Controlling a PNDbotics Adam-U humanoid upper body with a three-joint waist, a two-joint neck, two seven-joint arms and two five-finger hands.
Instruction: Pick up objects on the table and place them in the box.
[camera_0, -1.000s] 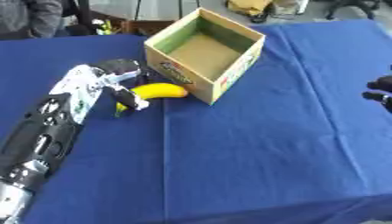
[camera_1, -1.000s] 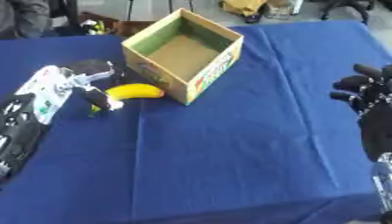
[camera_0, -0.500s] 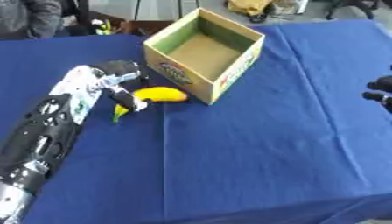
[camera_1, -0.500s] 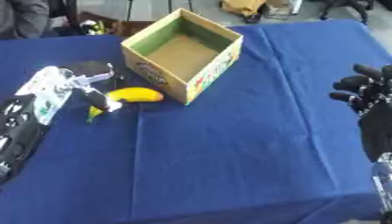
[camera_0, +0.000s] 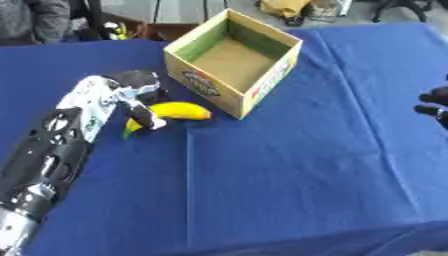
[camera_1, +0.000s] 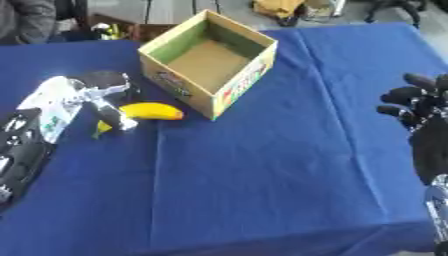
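Beside the cardboard box (camera_0: 234, 60), on the blue tablecloth (camera_0: 289, 165), lies the banana (camera_0: 175, 111), its yellow length running under the fingers of the left hand (camera_0: 131, 95). One finger (camera_0: 145, 116) crosses over the fruit near its stem end, while the thumb side sits on the far side of it; the fingers curl about the banana, though whether it is lifted clear of the cloth cannot be told. Just beyond those fingers stands the box, open and tilted askew. Only the right eye view shows the right hand (camera_1: 418, 102) well, its dark fingers curled and holding nothing; the left eye view catches only fingertips at the edge.
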